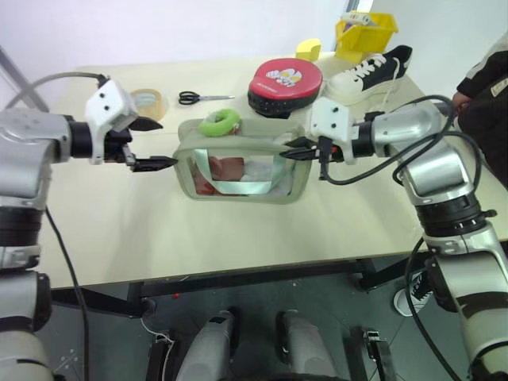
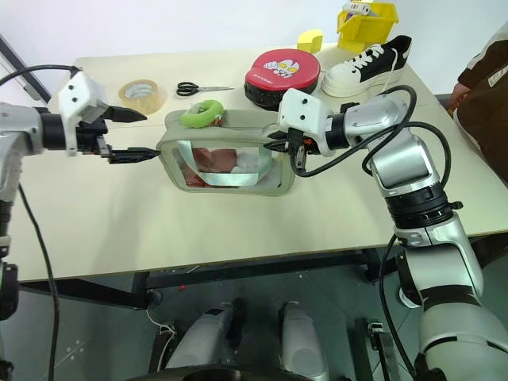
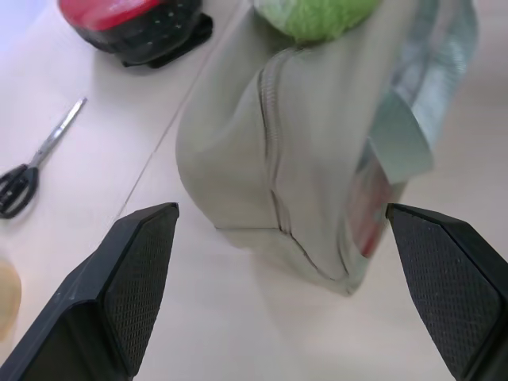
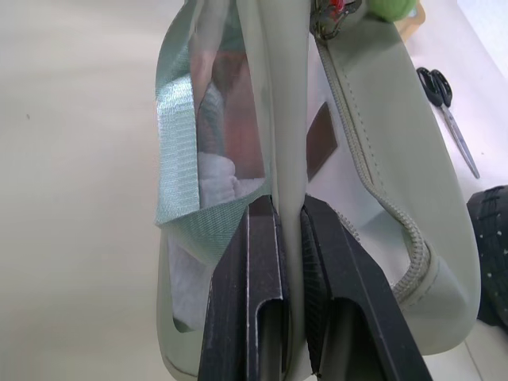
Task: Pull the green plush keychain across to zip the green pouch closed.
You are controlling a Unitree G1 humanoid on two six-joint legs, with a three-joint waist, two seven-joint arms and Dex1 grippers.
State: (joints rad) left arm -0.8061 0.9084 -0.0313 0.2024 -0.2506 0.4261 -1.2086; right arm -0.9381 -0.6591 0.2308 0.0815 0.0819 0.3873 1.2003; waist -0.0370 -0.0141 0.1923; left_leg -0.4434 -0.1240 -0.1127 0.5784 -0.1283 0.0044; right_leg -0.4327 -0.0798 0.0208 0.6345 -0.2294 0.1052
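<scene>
The green pouch (image 1: 238, 143) stands upright on the table, its clear window showing red and white items inside. The green plush keychain (image 1: 219, 122) lies on the pouch's top towards its left end. My right gripper (image 1: 287, 149) is shut on the pouch's right end, pinching a fold of fabric (image 4: 290, 159) just beside the zipper (image 4: 373, 182). My left gripper (image 1: 168, 143) hangs open just off the pouch's left end, touching nothing. In the left wrist view its fingers (image 3: 143, 270) spread wide to either side of the pouch's end (image 3: 270, 151), with the keychain (image 3: 317, 16) beyond.
Behind the pouch sit a round red-and-black pad (image 1: 284, 83), scissors (image 1: 202, 98), a tape roll (image 1: 148, 101), a black-and-white shoe (image 1: 371, 71), a yellow block (image 1: 309, 49) and a yellow bin (image 1: 365, 33). A person (image 1: 484, 87) stands at the table's right edge.
</scene>
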